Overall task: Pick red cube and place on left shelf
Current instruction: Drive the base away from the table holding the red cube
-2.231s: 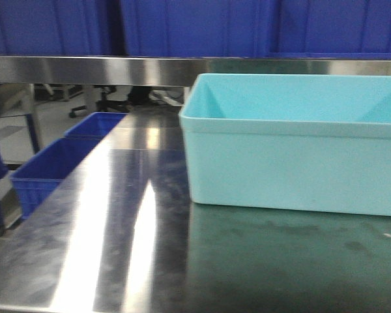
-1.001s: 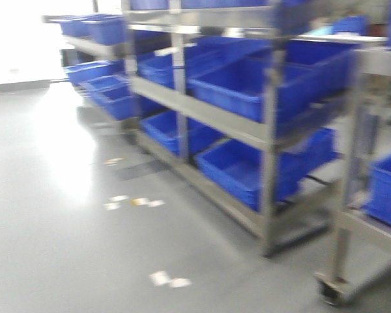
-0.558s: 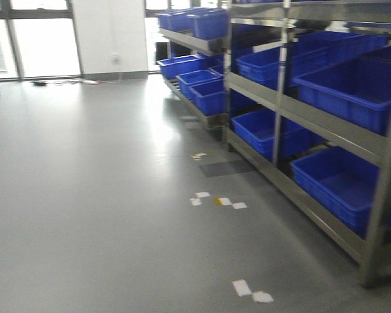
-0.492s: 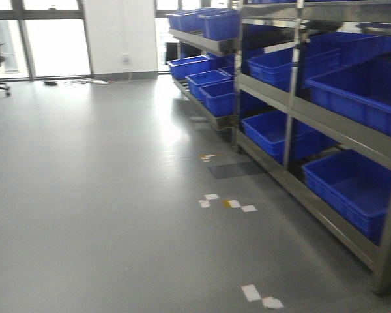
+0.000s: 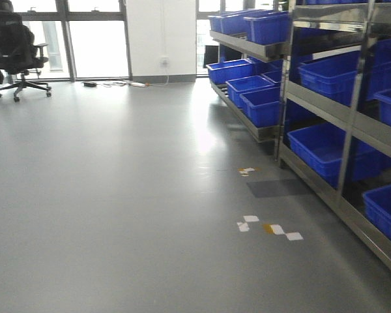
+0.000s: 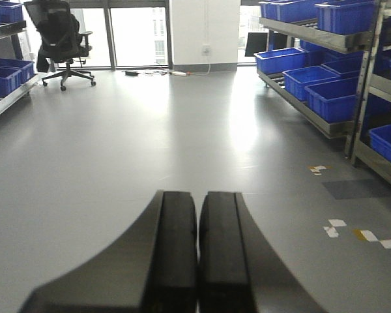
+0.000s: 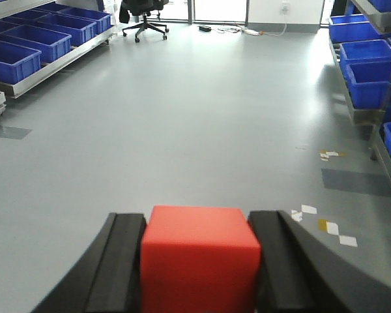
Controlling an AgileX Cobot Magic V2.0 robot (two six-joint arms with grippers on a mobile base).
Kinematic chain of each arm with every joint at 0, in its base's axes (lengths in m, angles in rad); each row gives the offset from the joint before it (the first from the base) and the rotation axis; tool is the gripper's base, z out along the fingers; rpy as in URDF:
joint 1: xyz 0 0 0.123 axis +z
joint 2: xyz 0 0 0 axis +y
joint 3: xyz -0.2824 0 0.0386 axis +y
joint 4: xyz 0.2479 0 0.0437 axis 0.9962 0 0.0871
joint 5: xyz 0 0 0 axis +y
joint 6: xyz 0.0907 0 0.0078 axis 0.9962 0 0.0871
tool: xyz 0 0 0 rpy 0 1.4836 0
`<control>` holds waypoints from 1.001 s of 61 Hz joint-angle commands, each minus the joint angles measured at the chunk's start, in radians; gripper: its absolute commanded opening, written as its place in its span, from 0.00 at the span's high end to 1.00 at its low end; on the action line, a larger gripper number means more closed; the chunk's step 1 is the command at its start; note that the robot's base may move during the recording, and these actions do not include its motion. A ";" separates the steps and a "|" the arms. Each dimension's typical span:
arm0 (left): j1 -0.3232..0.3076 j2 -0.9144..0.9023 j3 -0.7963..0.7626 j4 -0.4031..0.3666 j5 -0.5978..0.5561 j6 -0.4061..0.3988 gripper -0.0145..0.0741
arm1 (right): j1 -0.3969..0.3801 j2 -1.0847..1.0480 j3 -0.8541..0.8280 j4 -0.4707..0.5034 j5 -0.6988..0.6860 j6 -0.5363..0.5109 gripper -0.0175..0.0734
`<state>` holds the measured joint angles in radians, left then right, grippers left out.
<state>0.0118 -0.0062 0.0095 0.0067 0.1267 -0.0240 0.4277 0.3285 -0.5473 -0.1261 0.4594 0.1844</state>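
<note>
The red cube point(image 7: 199, 267) fills the bottom of the right wrist view, clamped between the two black fingers of my right gripper point(image 7: 199, 225), which is shut on it above the grey floor. In the left wrist view my left gripper point(image 6: 198, 202) is shut, its pads pressed together with nothing between them. A steel rack with blue crates runs along the left side of the room; this is the left shelf point(image 7: 58, 63), and its edge also shows in the left wrist view point(image 6: 10, 98). It stands far off across open floor. Neither gripper shows in the front view.
Steel racks point(image 5: 352, 130) loaded with blue crates point(image 5: 260, 104) line the right side. A black office chair point(image 5: 16, 45) stands by the far windows, with cables point(image 5: 111, 83) along the wall. White and yellow tape marks point(image 5: 267, 228) dot the grey floor.
The front view has swung left, from a steel tabletop with a turquoise tub to open floor. The right-hand racks have slid toward the right edge and the office chair has come into view.
</note>
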 commanded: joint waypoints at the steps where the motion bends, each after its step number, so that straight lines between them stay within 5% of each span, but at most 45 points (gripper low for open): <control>1: -0.006 -0.015 0.023 -0.007 -0.087 -0.001 0.72 | -0.001 0.007 -0.024 -0.015 -0.084 -0.007 0.72; 61: -0.006 -0.015 0.023 -0.007 -0.087 -0.001 0.72 | -0.001 0.007 -0.024 -0.015 -0.083 -0.007 0.72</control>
<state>0.0118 -0.0062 0.0095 0.0067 0.1267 -0.0240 0.4277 0.3285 -0.5473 -0.1261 0.4594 0.1844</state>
